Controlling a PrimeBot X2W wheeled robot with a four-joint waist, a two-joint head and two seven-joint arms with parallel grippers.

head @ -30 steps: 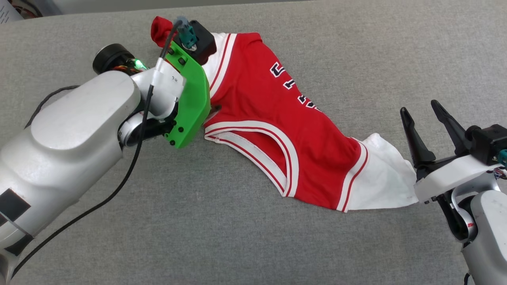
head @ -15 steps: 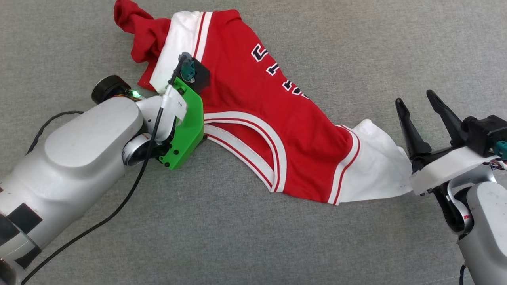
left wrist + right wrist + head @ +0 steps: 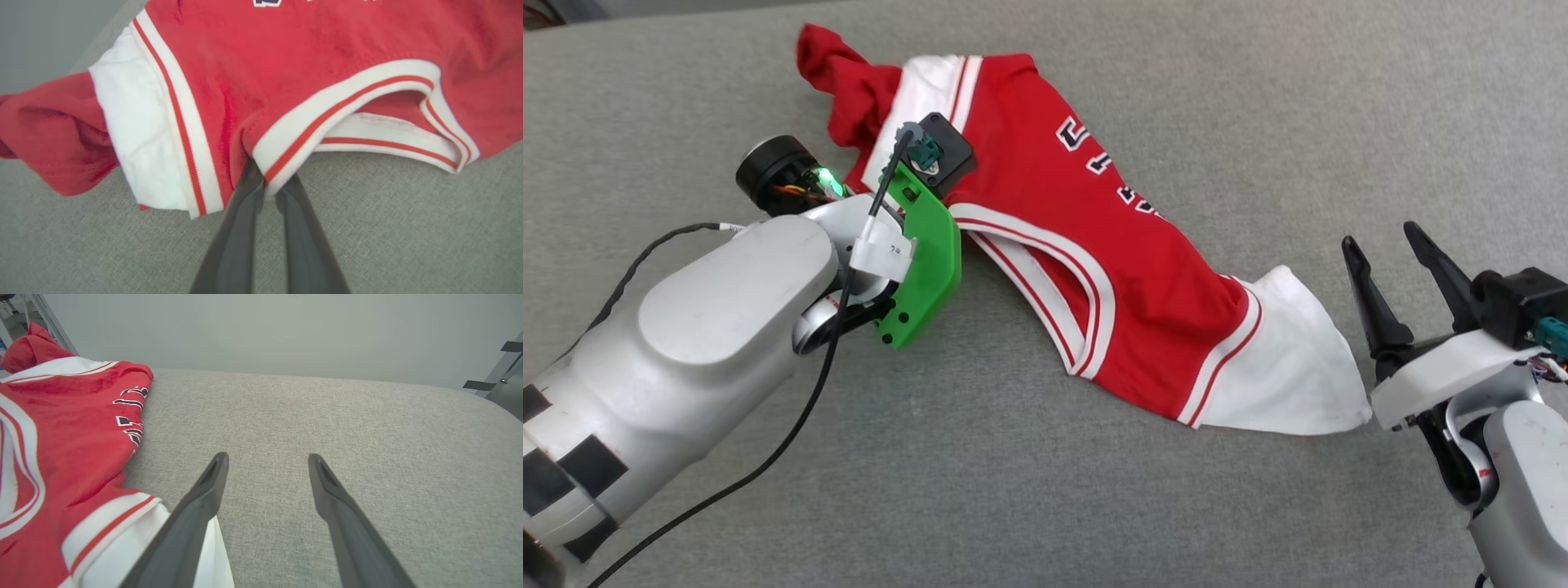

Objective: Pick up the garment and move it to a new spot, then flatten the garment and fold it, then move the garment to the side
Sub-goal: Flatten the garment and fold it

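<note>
garment point(image 3: 1045, 212) lies crumpled on grey worktop point(image 3: 1045, 506). left jaws pinch its striped trim point(image 3: 310, 122); right jaws spread, empty, beside white sleeve point(image 3: 1290, 384). soft, light, floppy jersey: you'd best grip trim or hems, expect drag.

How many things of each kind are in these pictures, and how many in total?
garment: 1
grippers: 2 (left gripper, jaws shut on the garment; right gripper, jaws open)
table: 1
Total: 4
</note>
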